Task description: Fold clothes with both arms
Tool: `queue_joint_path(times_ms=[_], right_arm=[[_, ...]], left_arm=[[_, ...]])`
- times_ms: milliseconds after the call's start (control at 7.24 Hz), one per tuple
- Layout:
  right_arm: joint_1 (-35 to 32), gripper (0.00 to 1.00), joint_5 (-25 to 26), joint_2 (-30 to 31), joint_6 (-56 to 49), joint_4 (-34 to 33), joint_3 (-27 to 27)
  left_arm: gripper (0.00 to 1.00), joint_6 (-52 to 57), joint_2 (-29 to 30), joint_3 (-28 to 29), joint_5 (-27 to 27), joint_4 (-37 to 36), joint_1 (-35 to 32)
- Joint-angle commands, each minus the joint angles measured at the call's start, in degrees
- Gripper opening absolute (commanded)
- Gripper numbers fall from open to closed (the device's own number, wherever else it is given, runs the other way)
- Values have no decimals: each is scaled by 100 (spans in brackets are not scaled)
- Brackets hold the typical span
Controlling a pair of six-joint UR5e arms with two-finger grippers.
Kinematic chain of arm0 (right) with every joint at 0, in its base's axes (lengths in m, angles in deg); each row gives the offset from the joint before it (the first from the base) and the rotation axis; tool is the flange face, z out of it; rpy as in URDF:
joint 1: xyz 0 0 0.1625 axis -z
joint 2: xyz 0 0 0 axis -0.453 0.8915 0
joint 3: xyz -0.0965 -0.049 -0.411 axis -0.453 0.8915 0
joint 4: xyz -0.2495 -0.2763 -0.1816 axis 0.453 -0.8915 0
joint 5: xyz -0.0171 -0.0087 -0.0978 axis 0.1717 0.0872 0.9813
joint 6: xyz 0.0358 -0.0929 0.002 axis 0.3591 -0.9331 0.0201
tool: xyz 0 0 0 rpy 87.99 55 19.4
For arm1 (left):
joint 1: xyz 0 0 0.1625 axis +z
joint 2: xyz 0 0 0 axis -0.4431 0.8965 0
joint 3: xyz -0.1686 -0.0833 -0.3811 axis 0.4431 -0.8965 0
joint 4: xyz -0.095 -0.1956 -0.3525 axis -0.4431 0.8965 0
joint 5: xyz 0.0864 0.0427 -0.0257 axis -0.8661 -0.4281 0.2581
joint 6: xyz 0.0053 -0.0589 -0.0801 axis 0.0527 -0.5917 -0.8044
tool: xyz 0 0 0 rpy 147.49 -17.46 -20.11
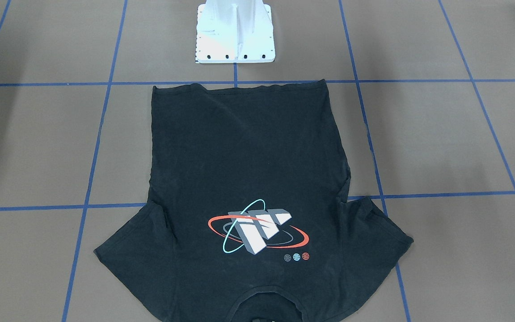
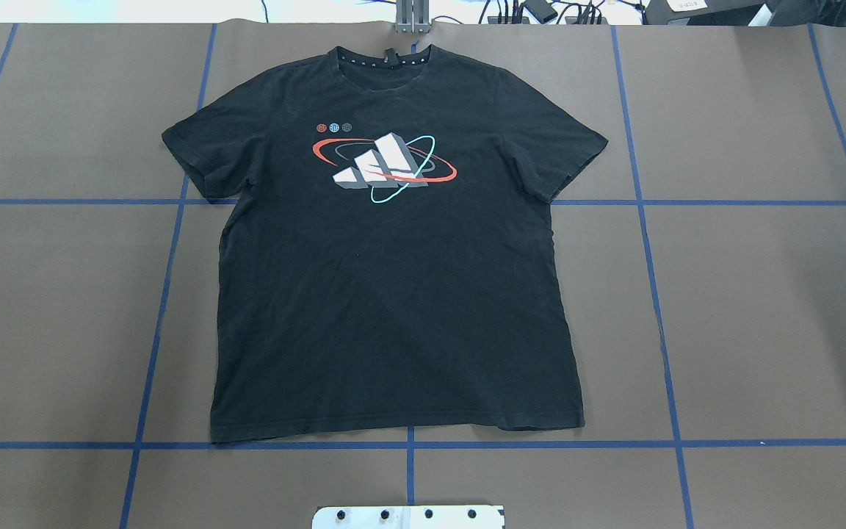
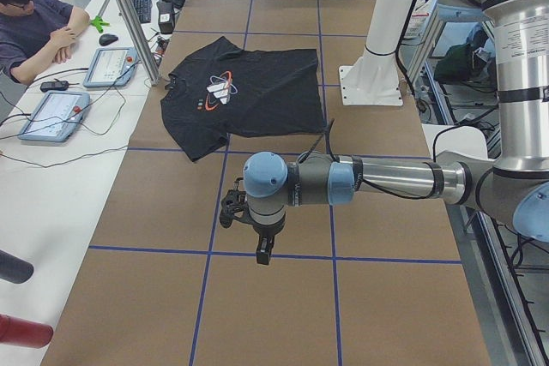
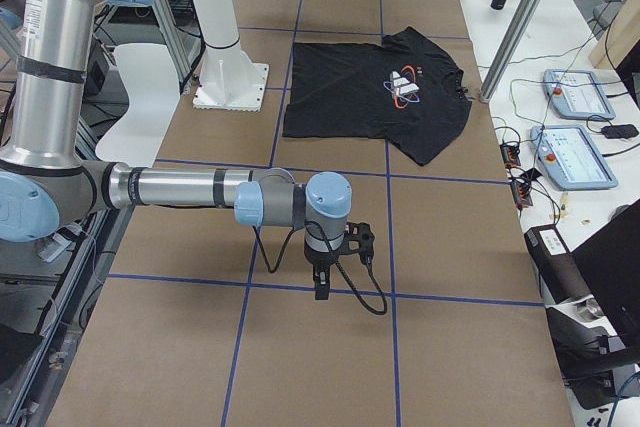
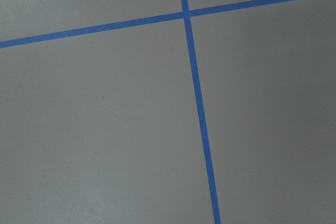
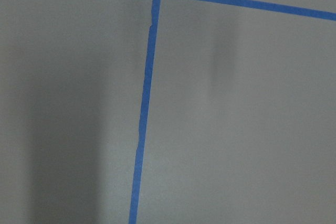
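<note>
The T-shirt (image 2: 393, 294) lies flat and print up mid-table (image 2: 761, 308), hem toward the pedestal (image 1: 235, 31), collar at the far edge. No fold is made — both sleeves are spread, so the whole task is judged to remain. The left gripper (image 3: 262, 255) and right gripper (image 4: 322, 292) hang over bare table, well apart from the T-shirt; whether either is spread or pressed together cannot be told.

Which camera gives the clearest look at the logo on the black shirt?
The overhead exterior view: the logo sits upright and whole on the flat shirt. The front-facing view shows it large but upside down. Both side views show it tiny. The wrist views show only table and blue tape.
</note>
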Motion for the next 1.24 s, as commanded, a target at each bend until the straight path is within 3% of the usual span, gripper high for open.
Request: queue_joint_path(times_ms=[0, 691, 1105], right_arm=[[0, 100, 0, 0, 0, -4, 0], [9, 100, -9, -227, 9, 170, -9], [27, 100, -18, -973, 26, 330, 472]], left_arm=[[100, -9, 0, -47, -17, -18, 0], [100, -70, 87, -557, 17, 17, 18], [100, -35, 658, -496, 9, 490, 35]])
